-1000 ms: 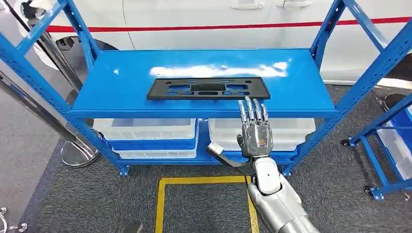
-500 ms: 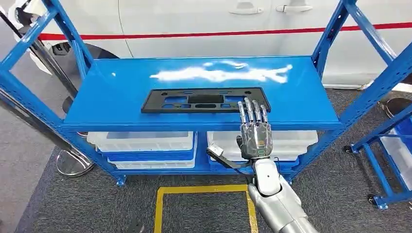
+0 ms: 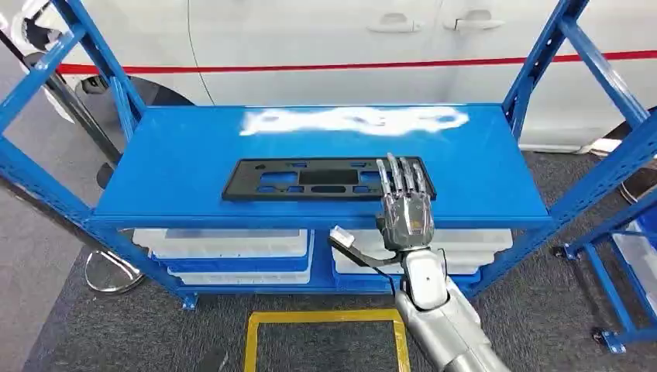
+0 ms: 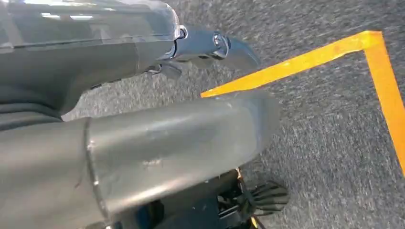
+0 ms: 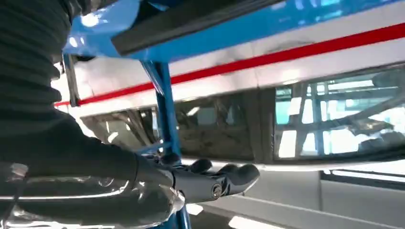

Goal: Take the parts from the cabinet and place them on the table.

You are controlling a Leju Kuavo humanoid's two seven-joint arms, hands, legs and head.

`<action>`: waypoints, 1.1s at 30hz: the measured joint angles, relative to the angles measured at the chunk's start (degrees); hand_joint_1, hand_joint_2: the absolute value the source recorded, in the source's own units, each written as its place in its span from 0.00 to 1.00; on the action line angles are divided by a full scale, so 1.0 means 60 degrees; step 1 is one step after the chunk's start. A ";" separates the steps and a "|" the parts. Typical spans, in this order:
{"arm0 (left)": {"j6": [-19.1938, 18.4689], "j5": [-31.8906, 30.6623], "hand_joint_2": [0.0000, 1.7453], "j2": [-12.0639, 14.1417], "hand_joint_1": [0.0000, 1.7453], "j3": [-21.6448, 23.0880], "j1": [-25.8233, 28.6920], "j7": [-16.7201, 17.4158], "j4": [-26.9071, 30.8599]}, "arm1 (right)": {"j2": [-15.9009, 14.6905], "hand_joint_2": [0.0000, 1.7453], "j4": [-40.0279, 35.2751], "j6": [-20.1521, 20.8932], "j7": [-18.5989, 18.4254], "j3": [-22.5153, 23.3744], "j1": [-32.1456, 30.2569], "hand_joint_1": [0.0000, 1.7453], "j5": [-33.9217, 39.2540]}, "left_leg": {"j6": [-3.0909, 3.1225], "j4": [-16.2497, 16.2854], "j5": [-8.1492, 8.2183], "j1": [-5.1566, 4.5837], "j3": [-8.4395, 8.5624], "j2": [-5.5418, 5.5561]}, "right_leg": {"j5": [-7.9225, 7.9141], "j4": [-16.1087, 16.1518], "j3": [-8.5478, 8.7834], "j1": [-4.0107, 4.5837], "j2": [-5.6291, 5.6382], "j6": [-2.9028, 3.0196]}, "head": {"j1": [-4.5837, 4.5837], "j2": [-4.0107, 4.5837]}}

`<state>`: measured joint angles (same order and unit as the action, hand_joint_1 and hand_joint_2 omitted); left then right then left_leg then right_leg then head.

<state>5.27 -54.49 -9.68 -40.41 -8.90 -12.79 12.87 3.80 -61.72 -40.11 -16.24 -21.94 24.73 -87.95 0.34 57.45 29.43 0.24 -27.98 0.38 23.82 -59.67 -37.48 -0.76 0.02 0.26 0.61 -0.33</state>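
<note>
Right hand [image 3: 404, 209] advanced over shelf [image 3: 178, 155] near edge, fingers straight and spread, holding nothing, tips now over black plastic panel [image 3: 310, 179] right end (contact unclear). Grasp looked imminent. Left hand [image 4: 143, 143]: open, empty.

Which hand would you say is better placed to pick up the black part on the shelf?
Right: the right hand is raised with its fingers over the black part's right end; the left hand hangs over the floor.

shelf top [image 3: 178, 163]: open above | uprights [image 3: 542, 58] flank both ends | black plate [image 3: 310, 178] mid-front
</note>
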 joint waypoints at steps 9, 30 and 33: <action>0.0080 0.0000 0.00 0.0011 0.00 0.0000 -0.0032 -0.0095 0.0000 | 0.0044 1.00 0.0168 0.0000 -0.0106 -0.0536 -0.0097 0.00 -0.0004 | -0.0162 0.2295 0.0668 0.0063 -0.1548 -0.0015 | 0.0119 0.0057 0.0232 0.0015 0.0015 0.0235 | -0.0007 0.0000; 0.0135 -0.0018 0.00 0.0022 0.00 -0.0007 -0.0079 -0.0277 0.0000 | 0.0222 1.00 0.0342 -0.0004 -0.0077 -0.1067 -0.0213 0.00 -0.0004 | 0.0100 0.0096 -0.0521 -0.0051 -0.0787 -0.0011 | 0.0396 -0.0016 0.0422 0.0050 0.0018 -0.0031 | -0.0004 0.0000; 0.0127 -0.0047 0.00 0.0040 0.00 -0.0007 -0.0082 -0.0364 0.0000 | 0.0240 1.00 0.0342 0.0000 -0.0091 -0.1078 -0.0194 0.00 -0.0004 | -0.0061 0.0321 -0.0304 -0.0022 -0.0860 -0.0019 | 0.0341 0.0081 0.0471 -0.0022 0.0002 0.0124 | -0.0007 0.0000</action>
<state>6.03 -54.77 -9.44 -40.46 -9.39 -14.97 12.87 5.24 -59.67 -40.11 -16.79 -28.41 23.56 -87.97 -0.03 59.37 27.60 0.11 -33.14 0.26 25.87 -59.18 -34.66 -0.89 0.04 1.00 0.57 -0.33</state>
